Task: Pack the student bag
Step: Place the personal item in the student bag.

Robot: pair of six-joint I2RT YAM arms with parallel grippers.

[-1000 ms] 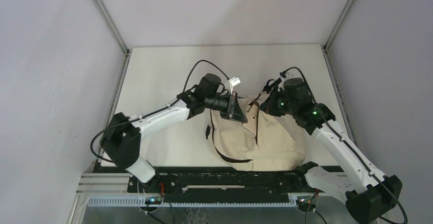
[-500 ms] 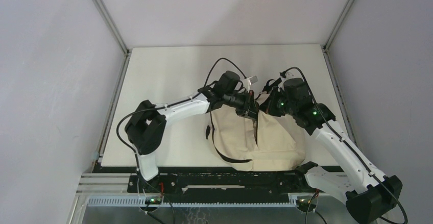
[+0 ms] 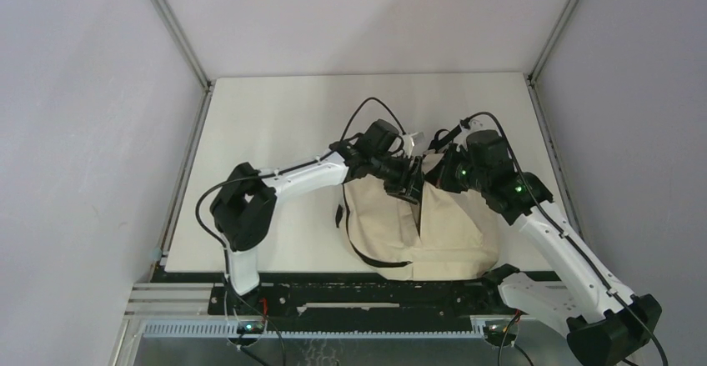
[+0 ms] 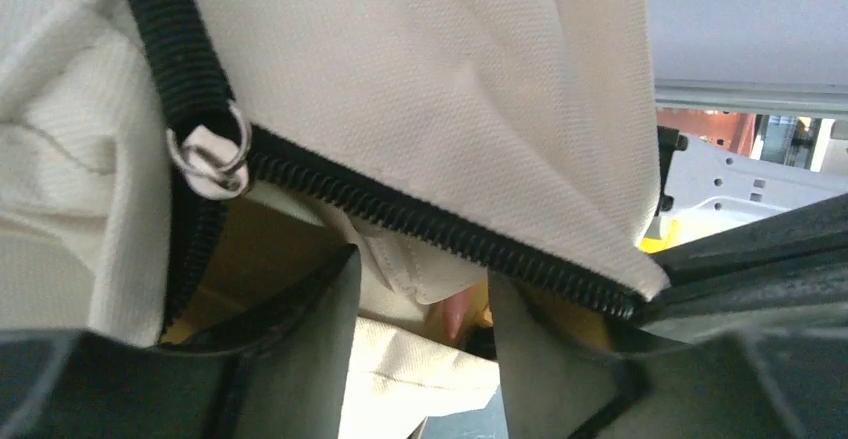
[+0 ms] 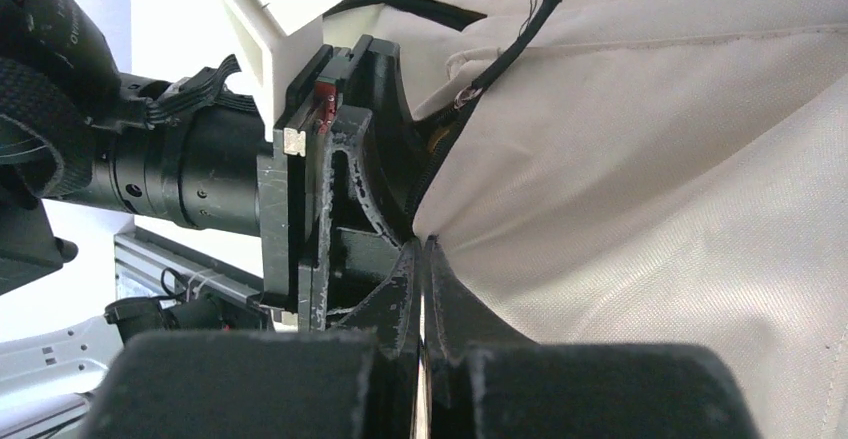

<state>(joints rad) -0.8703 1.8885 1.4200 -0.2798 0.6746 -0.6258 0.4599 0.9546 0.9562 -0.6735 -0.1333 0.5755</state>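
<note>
Change noted: the left claw (image 3: pixel 411 184) has slid from the upper left of the student bag (image 3: pixel 442 237) across to its top centre. It now sits just beside the right claw (image 3: pixel 435 176). Its jaws, shut a second ago, now stand part open with nothing pinched; loose cream cloth only lies in the gap.

The right claw has not shifted. Its fingers (image 5: pixel 405 279) are pressed flat together on the cream edge of the bag's mouth.

My reading: the left side has just let go, so the right claw alone holds the mouth up (a weak hold, I suspect). Packing proper looks not yet begun.

Bag position: centre to lower right of the overhead frame, on the table (image 3: pixel 275 116), its bottom edge near the arm bases.

View differences:
- Overhead gives the layout only; both claws hide the mouth.
- Left wrist shows the black zipper (image 4: pixel 430 224) running diagonally, its ring pull (image 4: pixel 208 159) at upper left, and a brownish interior below, so I judge the bag unzipped here.
- Right wrist shows the closed pinch, with the left claw's body close at frame left.
</note>
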